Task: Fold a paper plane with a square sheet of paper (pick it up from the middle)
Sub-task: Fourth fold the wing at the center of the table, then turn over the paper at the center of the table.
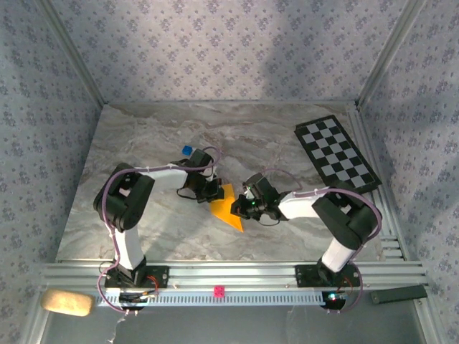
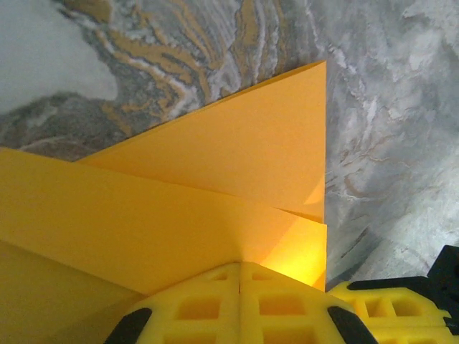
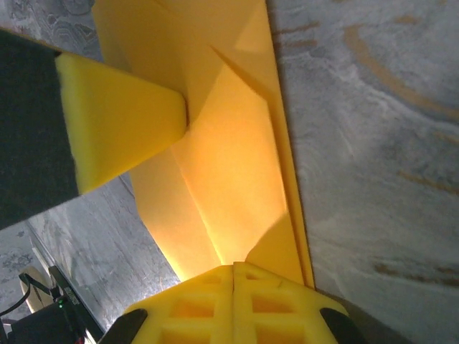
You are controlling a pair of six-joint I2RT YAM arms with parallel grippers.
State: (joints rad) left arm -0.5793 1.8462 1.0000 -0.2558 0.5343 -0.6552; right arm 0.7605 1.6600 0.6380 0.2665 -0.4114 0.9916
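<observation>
A: Where is the paper [image 1: 228,206] lying?
B: Mid-table [image 1: 143,150], flat, folded into a pointed wedge with overlapping layers (creases are showing plainly in both wrist views).
A: Left gripper [image 1: 211,192]?
B: Clenching, pads meeting, tips pressing on the paper's left part.
A: Right gripper [image 1: 245,205]?
B: Clenching too, pads together, sitting at the paper's right edge.
A: Else?
B: Blue cube [image 1: 188,151] is sitting just behind the left wrist; checkered board [image 1: 336,154] is lying far right, well apart.
</observation>
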